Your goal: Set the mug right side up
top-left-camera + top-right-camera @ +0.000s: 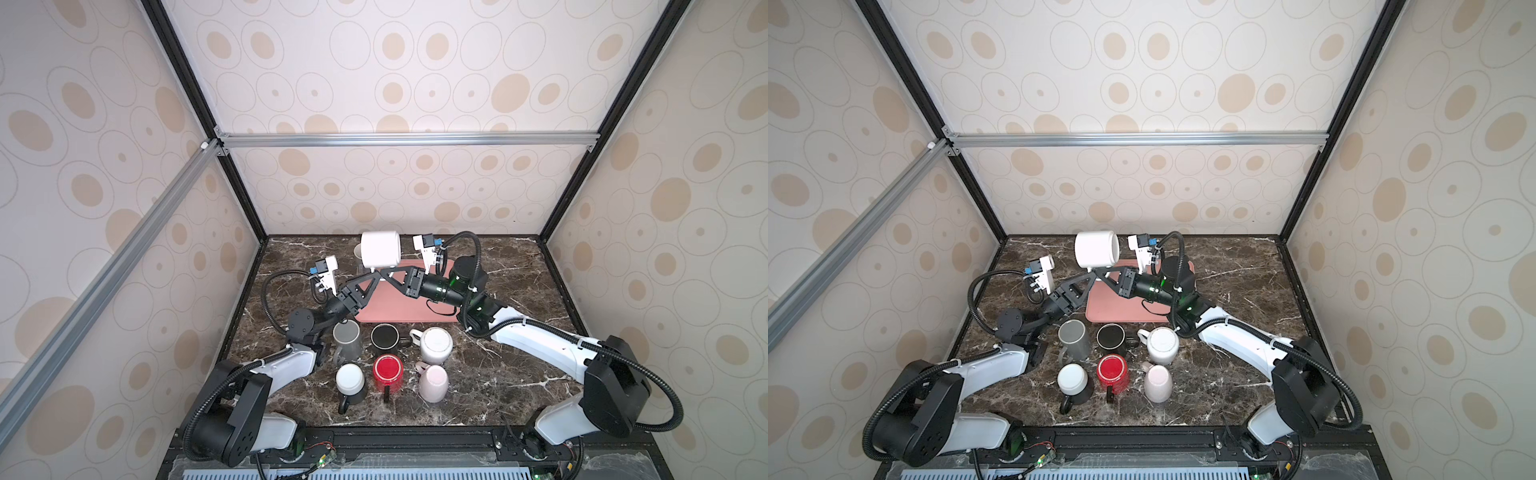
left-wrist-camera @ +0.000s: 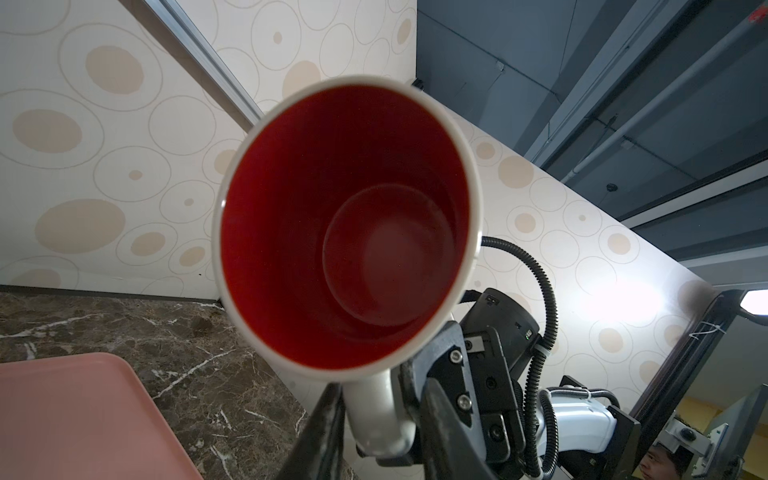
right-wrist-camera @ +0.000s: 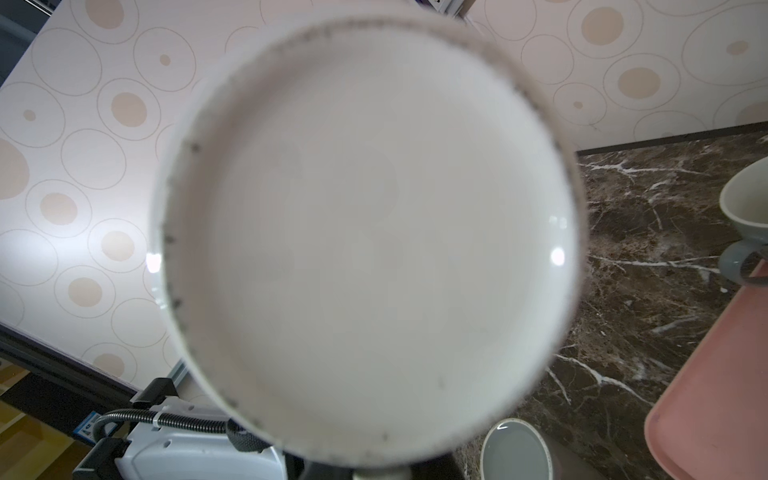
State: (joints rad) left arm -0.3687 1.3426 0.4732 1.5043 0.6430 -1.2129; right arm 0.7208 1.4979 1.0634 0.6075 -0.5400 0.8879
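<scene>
A white mug (image 1: 380,249) (image 1: 1096,248) with a red inside hangs on its side above the pink tray (image 1: 399,303), mouth toward the left arm. The left wrist view looks into its red hollow (image 2: 345,224); the right wrist view is filled by its white base (image 3: 365,232). Both grippers meet under the mug at its handle (image 2: 374,411). My left gripper (image 1: 374,275) (image 1: 1089,273) (image 2: 378,419) has its fingers closed against the handle's sides. My right gripper (image 1: 384,272) (image 1: 1099,272) (image 2: 415,374) grips the same handle from the opposite side; its fingertips are mostly hidden in its own wrist view.
Several mugs stand upside down at the front of the marble table: grey (image 1: 347,338), black (image 1: 384,336), white (image 1: 436,345), white-on-black (image 1: 350,380), red (image 1: 387,372), pink (image 1: 433,382). A pale upright mug (image 1: 358,251) (image 3: 746,208) sits behind the tray. Patterned walls close in three sides.
</scene>
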